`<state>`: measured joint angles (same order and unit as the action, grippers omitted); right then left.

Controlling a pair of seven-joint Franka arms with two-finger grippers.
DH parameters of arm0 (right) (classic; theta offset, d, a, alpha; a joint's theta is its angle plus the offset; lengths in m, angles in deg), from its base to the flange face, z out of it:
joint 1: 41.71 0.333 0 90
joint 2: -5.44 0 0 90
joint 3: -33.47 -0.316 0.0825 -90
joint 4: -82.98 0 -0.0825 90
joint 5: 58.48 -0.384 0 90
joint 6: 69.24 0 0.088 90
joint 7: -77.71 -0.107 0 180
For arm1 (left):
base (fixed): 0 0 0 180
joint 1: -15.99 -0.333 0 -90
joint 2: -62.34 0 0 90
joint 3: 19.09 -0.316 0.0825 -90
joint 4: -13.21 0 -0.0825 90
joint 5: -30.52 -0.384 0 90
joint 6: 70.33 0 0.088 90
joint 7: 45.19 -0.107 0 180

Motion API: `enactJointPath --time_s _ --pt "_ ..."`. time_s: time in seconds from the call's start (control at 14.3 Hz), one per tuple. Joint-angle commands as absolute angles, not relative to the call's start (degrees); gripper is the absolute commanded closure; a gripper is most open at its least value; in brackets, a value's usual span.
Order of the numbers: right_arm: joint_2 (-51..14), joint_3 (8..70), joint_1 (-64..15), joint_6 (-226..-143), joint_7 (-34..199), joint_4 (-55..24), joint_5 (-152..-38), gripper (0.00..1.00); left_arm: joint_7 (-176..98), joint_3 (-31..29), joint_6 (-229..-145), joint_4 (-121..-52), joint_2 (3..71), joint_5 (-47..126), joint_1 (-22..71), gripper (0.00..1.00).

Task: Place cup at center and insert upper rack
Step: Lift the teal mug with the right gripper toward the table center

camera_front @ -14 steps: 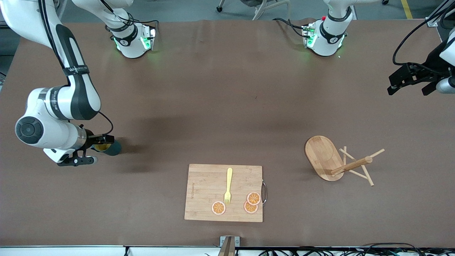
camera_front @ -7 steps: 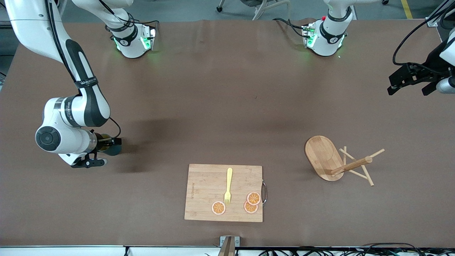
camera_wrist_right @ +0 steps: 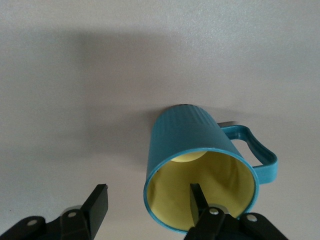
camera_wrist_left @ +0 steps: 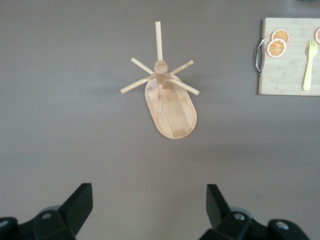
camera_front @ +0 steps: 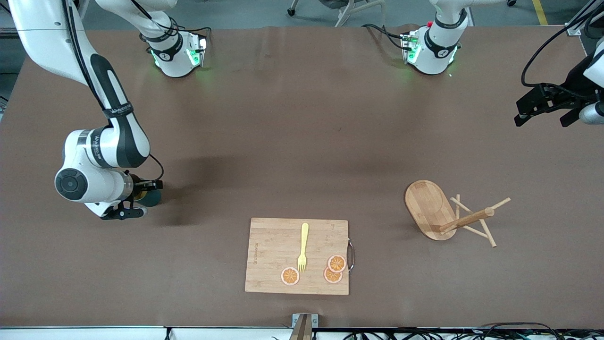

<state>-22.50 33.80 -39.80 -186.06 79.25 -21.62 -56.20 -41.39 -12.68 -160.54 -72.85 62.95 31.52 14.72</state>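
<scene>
The rack (camera_front: 450,212) stood upright on the tabletop (camera_front: 302,141). Farther off, the right gripper (camera_wrist_right: 150,205) had slid in and begun closing astride the cup's (camera_wrist_right: 200,170) rim, seemingly not yet clamped. The left gripper (camera_wrist_left: 150,205) waited, spread wide.

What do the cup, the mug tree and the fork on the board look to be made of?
The cup: probably glazed ceramic or hard plastic; ribbed teal outside, smooth pale yellow inside with a soft sheen. The mug tree, standing upright on the table: light bamboo or wood, with visible grain on its oval base and matte pegs. The fork on the cutting board: looks like plastic, uniform yellow with no metallic shine.
</scene>
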Motion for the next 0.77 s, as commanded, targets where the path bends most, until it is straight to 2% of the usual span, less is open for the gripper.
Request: enactJointPath --time_s 0.0,0.07,0.14,0.35,0.42,0.56,0.7 --pt "-22.59 33.74 -39.77 -186.84 78.86 -22.31 -57.16 0.39 -41.32 -12.5 -160.86 -72.57 63.13 30.96 14.76 0.0" --pt "-22.77 33.74 -39.95 -186.93 78.86 -22.32 -57.16 0.43 -41.32 -12.5 -160.86 -72.57 63.13 30.96 14.76 0.0" --pt "-22.94 33.74 -40.04 -187.19 78.86 -22.4 -57.16 0.56 -41.32 -12.5 -160.86 -72.57 63.04 30.96 14.76 0.0" --pt "-22.95 33.74 -39.78 -186.93 78.86 -22.49 -57.16 0.86 -41.32 -12.5 -160.86 -72.57 63.04 31.05 14.67 0.0" --pt "-22.95 33.74 -39.78 -186.93 78.86 -22.4 -57.07 0.93 -41.41 -12.5 -160.86 -72.57 63.04 31.05 14.67 0.0" --pt "-22.95 33.74 -39.78 -186.84 78.94 -22.14 -57.07 0.99 -41.41 -12.5 -160.86 -72.57 63.04 30.96 14.76 0.0" --pt "-22.77 33.74 -39.16 -186.31 78.68 -21.27 -57.07 1.0 -41.32 -12.5 -160.86 -72.57 63.04 31.05 14.76 0.0"
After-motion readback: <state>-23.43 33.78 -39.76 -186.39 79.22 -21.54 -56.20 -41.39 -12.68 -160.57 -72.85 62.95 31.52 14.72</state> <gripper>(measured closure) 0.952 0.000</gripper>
